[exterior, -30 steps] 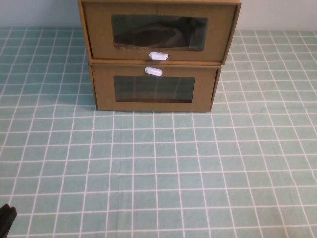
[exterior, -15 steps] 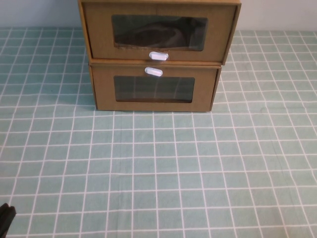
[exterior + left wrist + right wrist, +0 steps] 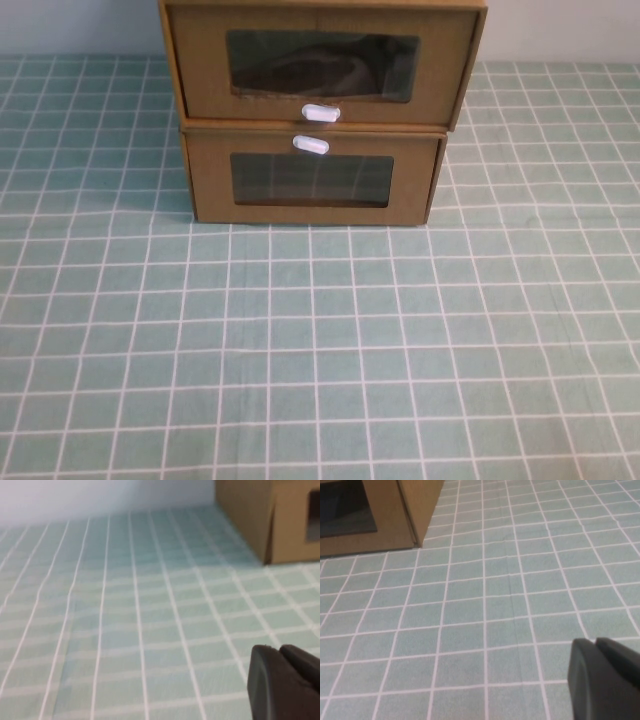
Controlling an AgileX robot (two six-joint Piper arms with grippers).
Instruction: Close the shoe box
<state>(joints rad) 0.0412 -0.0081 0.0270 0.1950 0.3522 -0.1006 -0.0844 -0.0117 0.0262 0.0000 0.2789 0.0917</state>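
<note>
**Cardboard boxes stacked, both grippers held back**

Brown cardboard shoe box (image 3: 320, 62) sits on top of its twin box (image 3: 312, 178), its white pull tab (image 3: 321, 113) just below the window, its front overhanging the twin's. Left gripper (image 3: 285, 682) and right gripper (image 3: 605, 677) hover low over the green checked cloth (image 3: 320, 340), well short of the stack, holding nothing; how far apart their fingers stand I cannot tell.

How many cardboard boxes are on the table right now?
2, stacked at the table's far edge: the shoe box on top, the second box beneath it. Both pincers, left and right, hang low over bare cloth.
</note>
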